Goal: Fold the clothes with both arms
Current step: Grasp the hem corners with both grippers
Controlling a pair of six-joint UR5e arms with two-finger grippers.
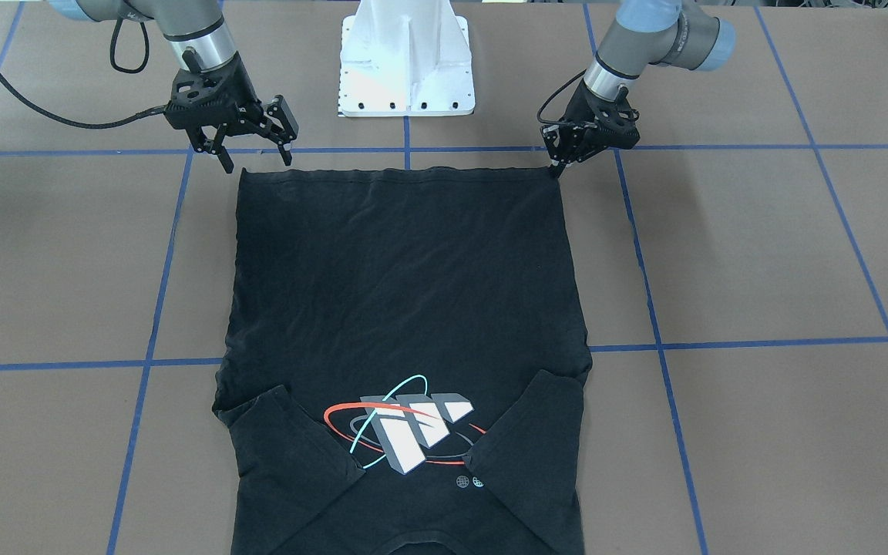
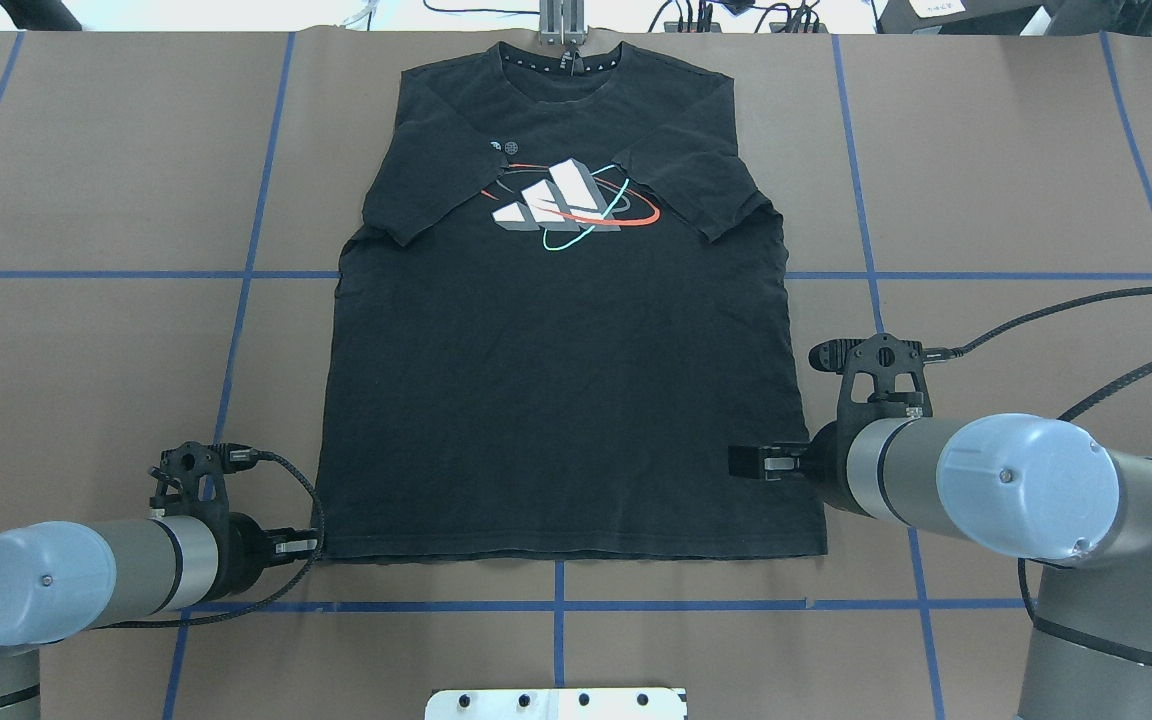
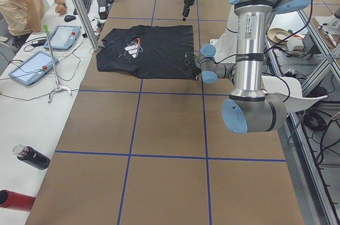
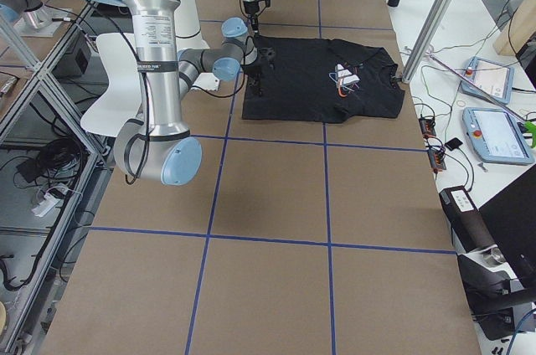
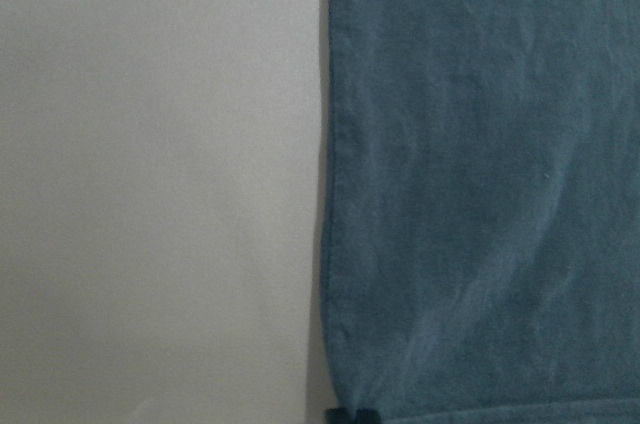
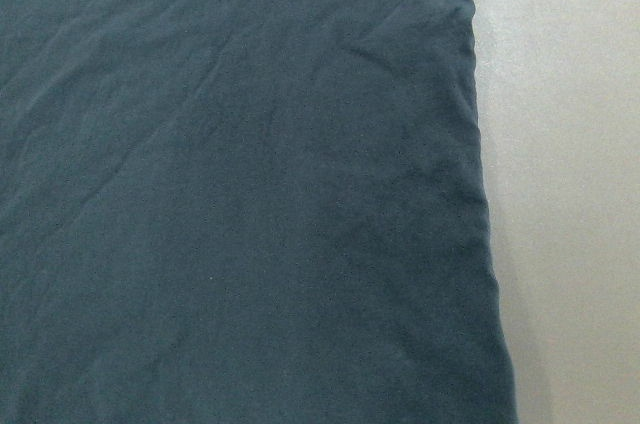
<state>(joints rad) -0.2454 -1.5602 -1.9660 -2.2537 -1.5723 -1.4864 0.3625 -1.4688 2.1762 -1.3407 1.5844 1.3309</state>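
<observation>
The black T-shirt (image 1: 405, 293) lies flat and face up on the brown table, logo (image 2: 571, 205) up, neck at the far edge, both sleeves folded in over the chest. My left gripper (image 1: 557, 168) is down at the hem's corner (image 2: 321, 548), fingers together on the cloth. The left wrist view shows the shirt's side edge (image 5: 335, 194) with dark fingertips at the bottom. My right gripper (image 1: 256, 160) is open and empty, hovering just above the hem's other corner. The right wrist view looks down on the shirt (image 6: 250, 194) and its edge.
The white pedestal base (image 1: 407, 62) stands just behind the hem, between the arms. Blue tape lines (image 2: 556, 605) grid the table. A metal post (image 2: 561, 20) stands at the neck. An operator (image 3: 21, 2), tablets and bottles (image 3: 32, 157) are on the side bench.
</observation>
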